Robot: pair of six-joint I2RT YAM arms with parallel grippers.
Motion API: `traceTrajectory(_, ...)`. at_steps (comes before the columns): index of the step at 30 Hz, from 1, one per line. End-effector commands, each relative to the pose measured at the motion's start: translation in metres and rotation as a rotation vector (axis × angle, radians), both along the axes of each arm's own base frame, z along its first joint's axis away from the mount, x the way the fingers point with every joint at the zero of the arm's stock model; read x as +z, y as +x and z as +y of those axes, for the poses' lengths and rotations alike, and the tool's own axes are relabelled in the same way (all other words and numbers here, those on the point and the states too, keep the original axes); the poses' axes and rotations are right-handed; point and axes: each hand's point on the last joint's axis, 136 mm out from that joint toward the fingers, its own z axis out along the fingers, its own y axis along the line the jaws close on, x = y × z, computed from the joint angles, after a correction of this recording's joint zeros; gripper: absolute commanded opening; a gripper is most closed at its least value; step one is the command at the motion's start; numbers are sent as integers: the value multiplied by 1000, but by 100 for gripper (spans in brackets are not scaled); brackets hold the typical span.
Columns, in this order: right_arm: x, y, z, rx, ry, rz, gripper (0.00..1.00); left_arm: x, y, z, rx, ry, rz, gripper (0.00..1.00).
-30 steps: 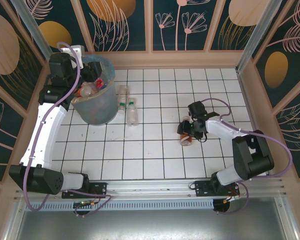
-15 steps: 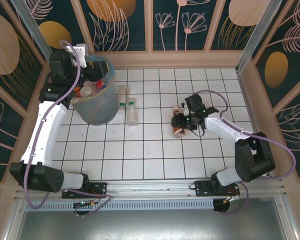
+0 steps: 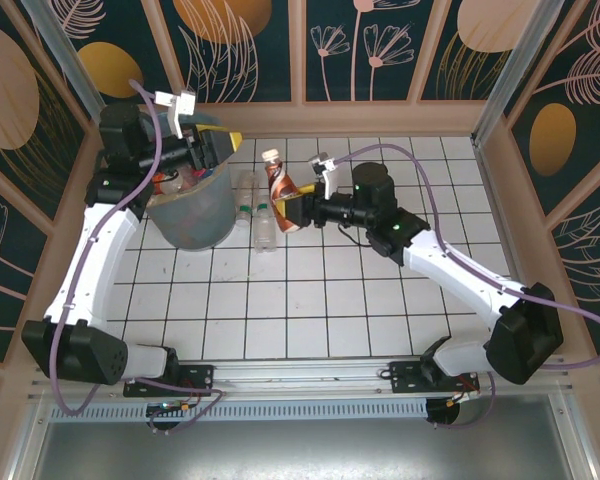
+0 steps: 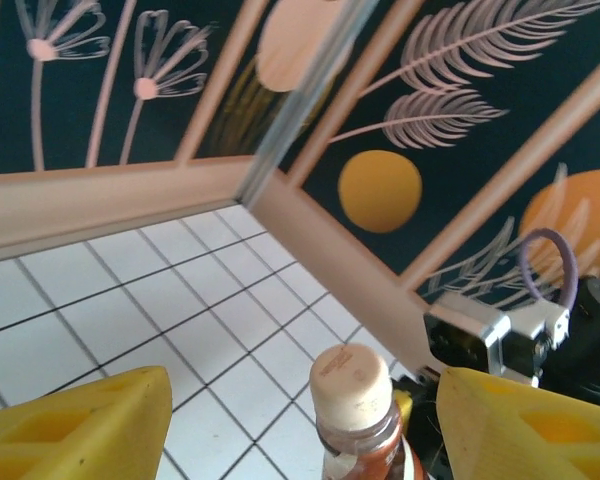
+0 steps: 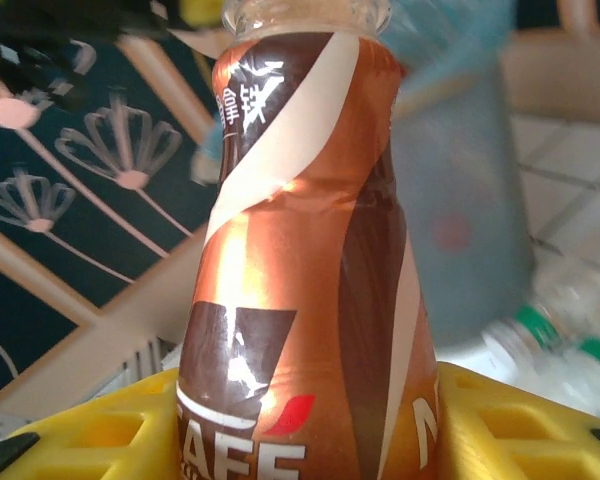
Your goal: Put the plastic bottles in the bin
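Item: brown-labelled bottle [image 3: 277, 180], cream cap, roughly upright and lifted clear of the table [image 3: 380, 310]. Your right gripper [image 3: 290, 206] is clamped on its lower body. In the right wrist view the yellow fingers [image 5: 90, 430] press against both sides of the label, with the shoulder and neck standing well above them and the base hidden. Destination: bin [image 3: 185, 222], grey with a blue liner and already holding several bottles [image 3: 175, 178]. In the overhead view it stands to the left of the held bottle, near but not yet beneath it. Your left gripper [image 3: 210, 148] hangs over the far side of the bin's mouth with its fingers [image 4: 80, 425] spread wide and nothing between them. Its camera sees the held bottle's cap ahead, framed by the fingers but beyond their tips. In the path: two loose bottles [image 3: 265, 228] lie on the tiles just beside the bin, between it and the held one. Step in hand, as judged: handing the bottle over to the left gripper. Stay high enough to pass over the loose pair and the rim. Keep the left gripper open, and bring the bottle's cap end between its fingers. Let go only once the left gripper has closed on the bottle, because a release before that could tip it back onto the table.
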Motion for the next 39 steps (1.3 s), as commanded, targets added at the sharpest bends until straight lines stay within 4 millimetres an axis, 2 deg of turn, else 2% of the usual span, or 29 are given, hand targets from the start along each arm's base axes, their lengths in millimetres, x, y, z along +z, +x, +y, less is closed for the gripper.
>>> traceTrajectory(1, 58, -10, 15, 91, 142, -200, 52, 25, -37, -10, -140, -44, -101, 70)
traceTrajectory(4, 68, -16, 25, 142, 167, -232, 52, 27, -49, -11, -169, -46, -126, 71)
traceTrajectory(8, 66, -22, 36, 194, 160, -226, 52, 29, -57, -12, -191, -53, -140, 70)
traceTrajectory(15, 59, -39, 56, 289, 148, -219, 52, 24, -57, -15, -204, -64, -127, 64)
traceTrajectory(21, 56, -39, 62, 283, 131, -220, 52, 21, -56, -16, -211, -66, -112, 45)
traceTrajectory(26, 53, -31, 60, 233, 111, -228, 53, 25, -54, -16, -198, -73, -118, 20)
traceTrajectory(29, 51, -22, 58, 177, 98, -224, 67, 33, -49, -13, -158, -80, -124, 14)
traceTrajectory(33, 48, -2, 48, 35, 53, -246, 70, 44, -32, -5, -39, -64, -141, 13)
traceTrajectory(36, 43, 12, 37, -76, 16, -264, 74, 50, -11, 6, 89, -34, -134, 2)
traceTrajectory(39, 40, 18, 29, -127, -12, -281, 76, 53, 13, 17, 199, -13, -104, 0)
